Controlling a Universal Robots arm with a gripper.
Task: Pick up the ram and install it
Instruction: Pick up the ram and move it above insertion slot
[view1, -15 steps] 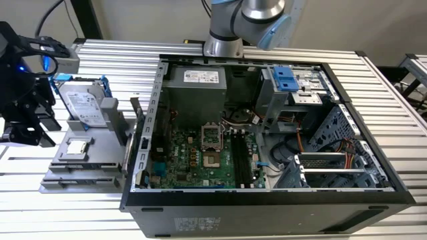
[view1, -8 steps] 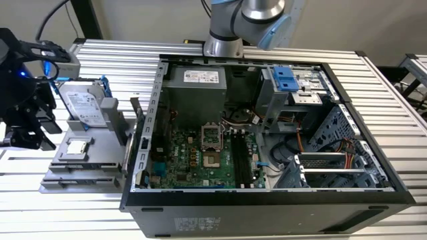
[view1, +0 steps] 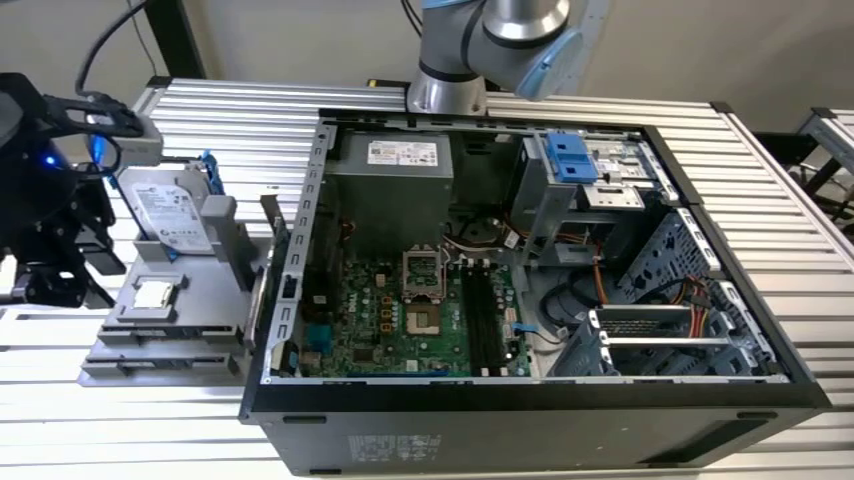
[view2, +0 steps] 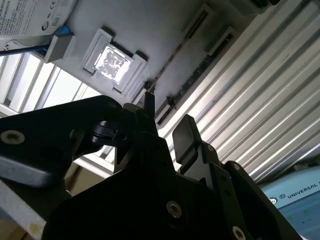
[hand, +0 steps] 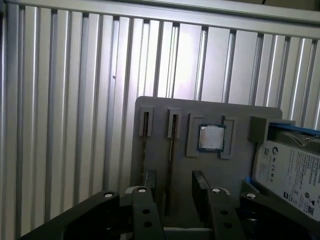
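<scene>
Gripper (hand: 174, 177) positioned over a grey parts holder (hand: 210, 107), fingers (hand: 200, 192) spread to either side of the ram (hand: 171, 147), ram stood on edge in a holder slot, processor chip (hand: 212, 137) and hard drive (hand: 292, 172) seated alongside, open computer case (view1: 534, 400) placed beside the holder.

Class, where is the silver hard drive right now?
The hard drive stands on the grey holder at the exterior view's left, outside the computer case, with the processor chip beside it.
</scene>
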